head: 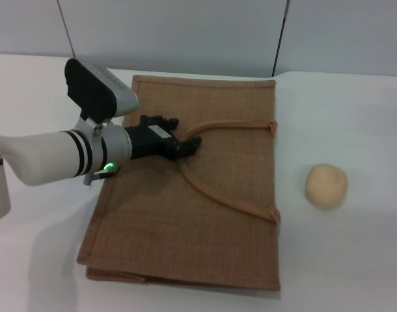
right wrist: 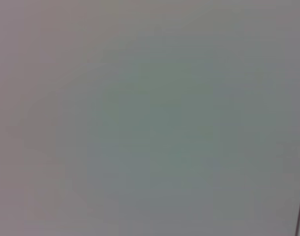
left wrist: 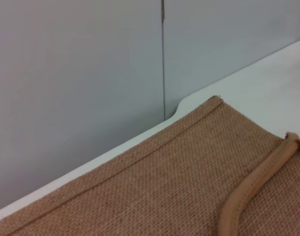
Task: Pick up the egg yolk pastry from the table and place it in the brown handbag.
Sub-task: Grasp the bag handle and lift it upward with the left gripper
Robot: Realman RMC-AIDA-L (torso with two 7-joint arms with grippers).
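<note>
The brown handbag [head: 205,227] lies flat on the white table [head: 355,260], its one thin handle looped over its top face. The egg yolk pastry [head: 327,185], a small pale-yellow ball, sits on the table to the right of the bag, apart from it. My left gripper [head: 189,147] is low over the bag's upper middle, right at the bend of the handle. The left wrist view shows the woven bag [left wrist: 165,187], one handle [left wrist: 253,189] and the table edge [left wrist: 258,83]. My right gripper is out of view; its wrist view shows only a plain grey surface.
A grey panelled wall [head: 185,32] runs along the far edge of the table. White table surface lies around the pastry and in front of the bag.
</note>
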